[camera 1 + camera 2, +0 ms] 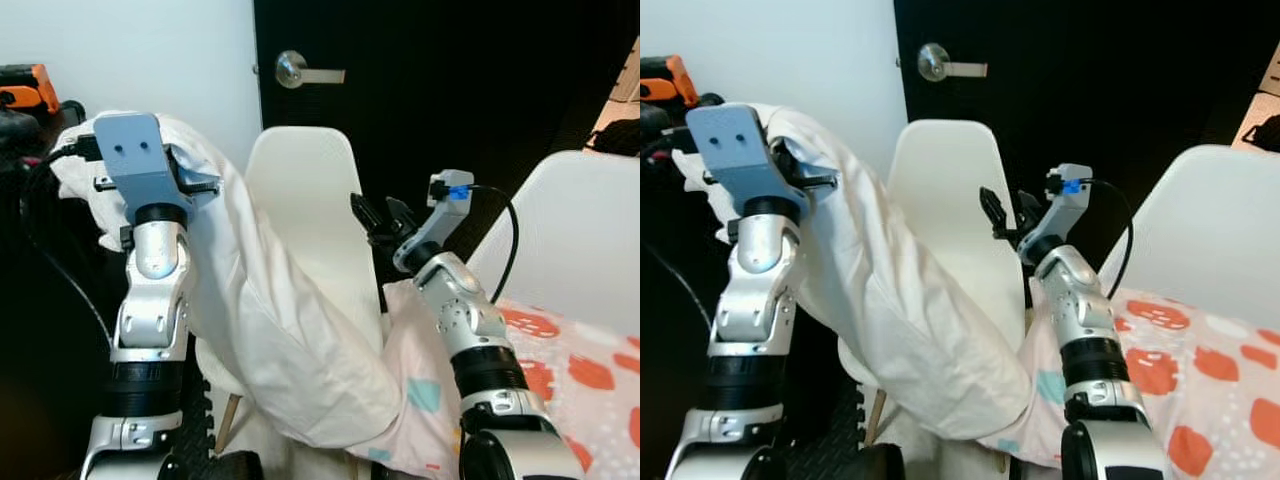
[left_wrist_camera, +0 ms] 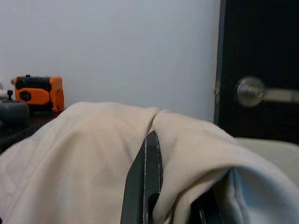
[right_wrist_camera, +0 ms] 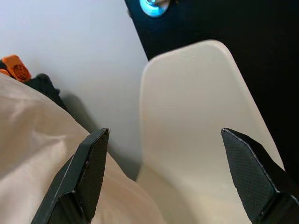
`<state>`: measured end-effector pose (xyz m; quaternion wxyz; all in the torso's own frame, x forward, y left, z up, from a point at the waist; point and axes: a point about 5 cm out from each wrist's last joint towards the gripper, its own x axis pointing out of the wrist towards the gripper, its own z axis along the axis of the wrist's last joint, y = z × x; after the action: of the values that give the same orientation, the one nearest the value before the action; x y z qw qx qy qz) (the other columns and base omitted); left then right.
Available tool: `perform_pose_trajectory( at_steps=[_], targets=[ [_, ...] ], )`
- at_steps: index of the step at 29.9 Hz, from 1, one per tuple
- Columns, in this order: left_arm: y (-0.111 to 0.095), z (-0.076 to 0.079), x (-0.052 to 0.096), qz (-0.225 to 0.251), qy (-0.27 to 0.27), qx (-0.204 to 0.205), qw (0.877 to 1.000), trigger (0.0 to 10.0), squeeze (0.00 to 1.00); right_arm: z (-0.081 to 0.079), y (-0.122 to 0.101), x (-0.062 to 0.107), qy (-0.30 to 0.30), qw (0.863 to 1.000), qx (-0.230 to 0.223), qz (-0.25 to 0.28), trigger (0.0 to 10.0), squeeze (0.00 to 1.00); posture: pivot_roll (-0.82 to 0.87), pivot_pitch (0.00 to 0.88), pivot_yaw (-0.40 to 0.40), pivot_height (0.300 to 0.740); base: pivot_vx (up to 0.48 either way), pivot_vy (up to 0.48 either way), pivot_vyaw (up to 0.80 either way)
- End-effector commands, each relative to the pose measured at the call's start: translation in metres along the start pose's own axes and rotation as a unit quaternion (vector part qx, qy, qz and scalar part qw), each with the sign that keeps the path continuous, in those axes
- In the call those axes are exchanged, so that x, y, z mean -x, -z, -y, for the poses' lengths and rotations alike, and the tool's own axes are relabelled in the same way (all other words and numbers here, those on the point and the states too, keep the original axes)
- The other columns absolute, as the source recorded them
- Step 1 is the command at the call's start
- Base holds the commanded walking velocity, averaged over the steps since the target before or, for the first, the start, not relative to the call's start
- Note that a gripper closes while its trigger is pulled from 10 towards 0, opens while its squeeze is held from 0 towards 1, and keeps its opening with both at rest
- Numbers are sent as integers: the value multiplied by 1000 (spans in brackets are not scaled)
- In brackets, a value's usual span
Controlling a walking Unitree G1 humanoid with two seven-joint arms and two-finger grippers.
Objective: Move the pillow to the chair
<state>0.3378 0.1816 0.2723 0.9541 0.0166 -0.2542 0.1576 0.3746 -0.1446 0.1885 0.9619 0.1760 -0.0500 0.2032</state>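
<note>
The left hand [image 2: 148,186] is clenched on a fold of the white pillow [image 1: 270,310], holding its top corner high beside the white wall [image 1: 150,50]; from there the pillow hangs slack, slanting down across the front of the white chair [image 1: 310,190] with its lower end bunched near the robot's body. The right hand [image 3: 170,179] is released, its 2 fingers spread wide and pointing at the chair back, touching nothing. The main risk, as I judge it, is that 1 pinch on loose fabric carries the whole weight: the cloth could slide out of the fingers, and the pillow would drop to the floor beside the chair legs, not onto the seat. The hanging bulk also hides the seat, so a release aimed by eye could leave the pillow draped over the edge and tipping off. The right arm, swinging in to help, might knock the light chair toward the dark door [image 1: 450,100].
</note>
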Motion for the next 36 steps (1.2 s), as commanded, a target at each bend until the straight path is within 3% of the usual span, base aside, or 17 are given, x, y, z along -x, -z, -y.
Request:
perform_pose_trajectory(
  at_steps=[1, 5, 8, 11, 13, 15, 17, 19, 20, 23, 24, 26, 28, 30, 33, 36],
  targets=[
    [-5, -5, -9, 15, 2, -27, 1000, 10000, 0, -2, 4, 2, -1, 1000, 3, -9, 10000, 0, 37, 0, 9, 537, 0, 0, 0],
    [-10, -10, -16, 31, 6, -53, 998, 10000, 0, -2, 5, 5, -1, 1000, 3, -9, 10000, 0, 37, 0, 16, 527, 0, 0, 0],
    [-19, -19, -42, 49, 9, -73, 996, 10000, 0, -3, 5, 8, 2, 1000, -2, -1, 10000, 0, 21, 0, 31, 527, 0, 0, 0],
    [-24, -19, -51, 58, 14, -81, 995, 10000, 0, -3, 6, 10, 4, 1000, -3, 0, 10000, 0, 17, 0, 38, 527, 0, 0, 0],
    [-37, -13, -72, 76, 31, -87, 993, 10000, 0, -1, 5, 13, 12, 1000, -1, 1, 10000, 0, 6, 0, 45, 527, 0, 0, 0],
    [-47, -4, -83, 91, 52, -97, 990, 10000, 0, 1, 3, 16, 20, 1000, 1, 2, 10000, 0, 2, 0, 50, 527, 0, 0, 0],
    [-50, 13, -88, 92, 98, -106, 985, 10000, 0, 4, 2, 19, 28, 1000, 4, 2, 10000, 0, -2, 0, 53, 527, 0, 0, 0],
    [-50, 19, -89, 91, 114, -107, 984, 10000, 0, 4, 2, 20, 30, 1000, 4, 2, 10000, 0, -2, 0, 53, 527, 0, 0, 0],
    [-43, 32, -86, 78, 140, -101, 982, 10000, 0, 5, 2, 20, 32, 999, 5, 2, 10000, 0, -4, 0, 50, 527, 0, 0, 0],
    [-38, 42, -83, 70, 160, -97, 980, 10000, 0, 5, 1, 21, 33, 999, 5, 3, 10000, 0, -3, 0, 50, 527, 0, 0, 0],
    [-28, 60, -75, 55, 204, -89, 973, 10000, 0, 4, 0, 21, 30, 999, 10, 5, 10000, 0, -3, 0, 50, 527, 0, 0, 0],
    [-4, 94, -49, 31, 296, -86, 951, 10000, 0, -17, -7, 25, -49, 998, 14, 22, 10000, 0, -10, 0, 51, 527, 0, 0, 0],
    [11, 110, -30, 17, 342, -88, 936, 10000, 0, -35, -15, 31, -126, 991, 3, 41, 10000, 0, -16, 0, 55, 527, 0, 0, 0],
    [11, 110, -30, 17, 342, -88, 936, 10000, 0, -35, -15, 31, -126, 991, 3, 41, 10000, 0, -16, 0, 55, 527, 0, 0, 0],
    [38, 112, -13, -14, 350, -91, 932, 10000, 0, -58, -23, 51, -265, 963, 17, 39, 10000, 0, -24, 0, 62, 527, 0, 0, 0],
    [51, 106, -8, -29, 338, -97, 936, 10000, 0, -63, -23, 59, -305, 952, 30, 21, 10000, 0, -26, 0, 63, 527, 0, 0, 0]
  ],
)
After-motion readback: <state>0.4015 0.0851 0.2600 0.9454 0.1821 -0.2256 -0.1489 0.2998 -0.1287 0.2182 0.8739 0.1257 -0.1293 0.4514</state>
